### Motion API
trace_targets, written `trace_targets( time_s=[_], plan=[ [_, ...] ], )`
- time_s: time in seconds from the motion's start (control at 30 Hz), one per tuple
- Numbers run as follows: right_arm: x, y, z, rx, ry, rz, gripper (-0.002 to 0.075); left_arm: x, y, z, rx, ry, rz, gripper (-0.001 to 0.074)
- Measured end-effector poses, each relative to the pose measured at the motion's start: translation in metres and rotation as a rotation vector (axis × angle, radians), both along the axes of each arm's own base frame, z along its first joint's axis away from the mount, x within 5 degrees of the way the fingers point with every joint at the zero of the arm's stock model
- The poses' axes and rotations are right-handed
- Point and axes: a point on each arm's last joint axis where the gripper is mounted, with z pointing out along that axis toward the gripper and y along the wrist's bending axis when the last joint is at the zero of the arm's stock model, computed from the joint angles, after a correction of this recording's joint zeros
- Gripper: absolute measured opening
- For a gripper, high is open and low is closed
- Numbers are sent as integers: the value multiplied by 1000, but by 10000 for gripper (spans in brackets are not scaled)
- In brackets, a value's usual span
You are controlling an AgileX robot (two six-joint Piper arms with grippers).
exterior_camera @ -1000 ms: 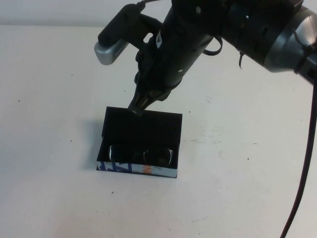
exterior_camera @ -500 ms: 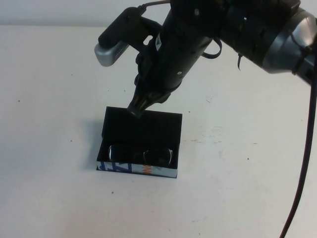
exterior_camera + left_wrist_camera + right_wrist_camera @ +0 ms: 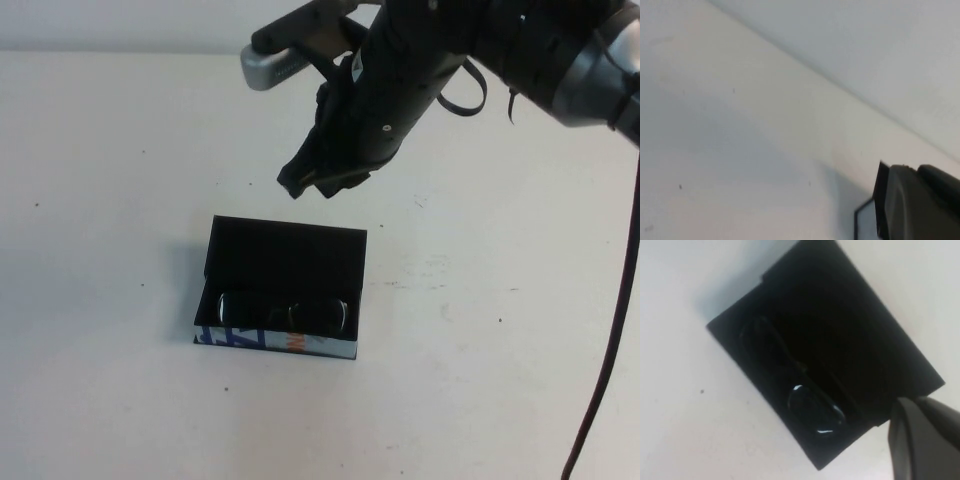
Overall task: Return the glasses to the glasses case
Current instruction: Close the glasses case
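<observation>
The glasses case [image 3: 285, 250] sits mid-table with its black lid open and tilted back and its white printed side [image 3: 275, 342] facing me. The glasses [image 3: 283, 313] lie folded inside it along the front wall. My right gripper [image 3: 308, 184] hangs shut and empty above the table just behind the lid's far edge, not touching it. In the right wrist view the open case [image 3: 850, 330] and the glasses [image 3: 812, 407] lie below the right gripper [image 3: 925, 440]. My left gripper [image 3: 920, 205] shows only in the left wrist view, shut, over bare table.
The white tabletop [image 3: 120, 200] surrounds the case on all sides. The right arm [image 3: 520, 50] reaches in from the far right, with a black cable [image 3: 615, 330] hanging along the right edge. The wall line runs behind the table [image 3: 120, 50].
My right gripper has moved right, away from the lid's far edge where its tip was. The case and the glasses have not moved.
</observation>
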Motion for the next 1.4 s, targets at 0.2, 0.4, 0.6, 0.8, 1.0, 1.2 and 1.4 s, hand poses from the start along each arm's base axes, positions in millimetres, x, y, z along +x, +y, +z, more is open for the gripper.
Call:
trace_targets(
  time_s=[0.2,0.4,0.6,0.8,1.0,1.2,1.4],
  plan=[
    [21,-8,-16,35,61,-83,-11,29,-16,28,86,339,-204,-4],
    [45,-19,-27,96,118,-137,-11,84,-45,38,195,584,-504,-4],
    [67,-30,-35,148,151,-183,-11,134,-76,21,161,628,-804,-4],
    [87,-33,-45,226,190,-200,-11,167,-90,-23,114,641,-893,-4],
    [104,-27,-60,258,202,-186,-11,180,-103,-55,119,635,-927,-4],
    [115,-20,-70,278,198,-174,-11,193,-106,-77,157,647,-942,-4],
    [123,-15,-89,284,226,-178,-11,204,-109,-86,182,638,-963,-4]
  ],
)
